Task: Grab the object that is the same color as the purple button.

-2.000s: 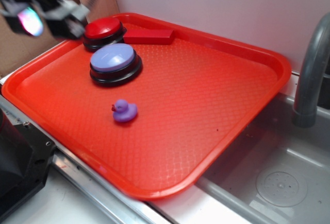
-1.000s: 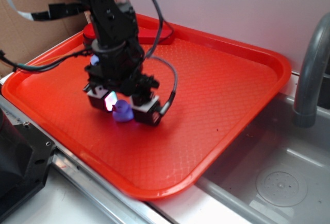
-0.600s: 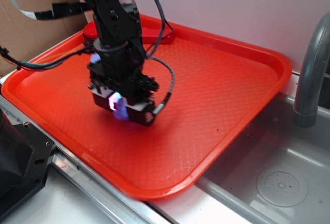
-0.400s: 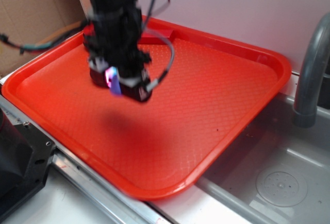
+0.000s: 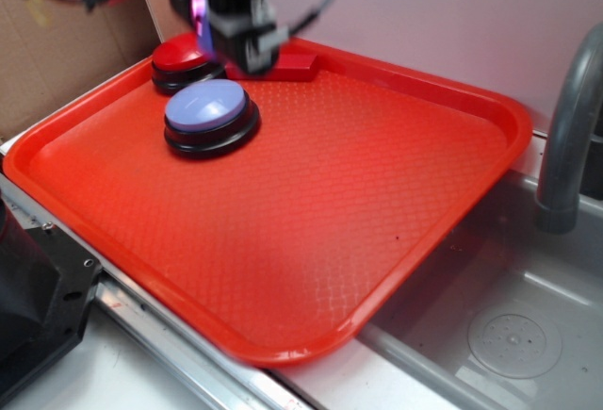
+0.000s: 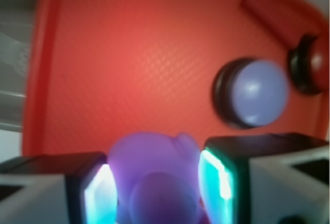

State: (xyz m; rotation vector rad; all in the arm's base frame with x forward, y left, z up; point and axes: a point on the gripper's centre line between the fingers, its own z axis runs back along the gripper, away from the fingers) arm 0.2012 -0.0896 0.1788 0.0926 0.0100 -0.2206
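Purple duck half-hidden between tool pads

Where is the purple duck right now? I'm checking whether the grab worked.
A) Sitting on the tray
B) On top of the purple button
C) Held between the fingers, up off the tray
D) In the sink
C: the wrist view shows the duck pinched between the fingers, high above the tray.

Purple duck: small, rounded, soft-looking purple body, clamped between the two lit pads of the end effector and raised clear of the tray; beak not discernible. Purple button: large lavender dome on a black base, upright, resting on the tray below the end effector, just beside the red dome button.
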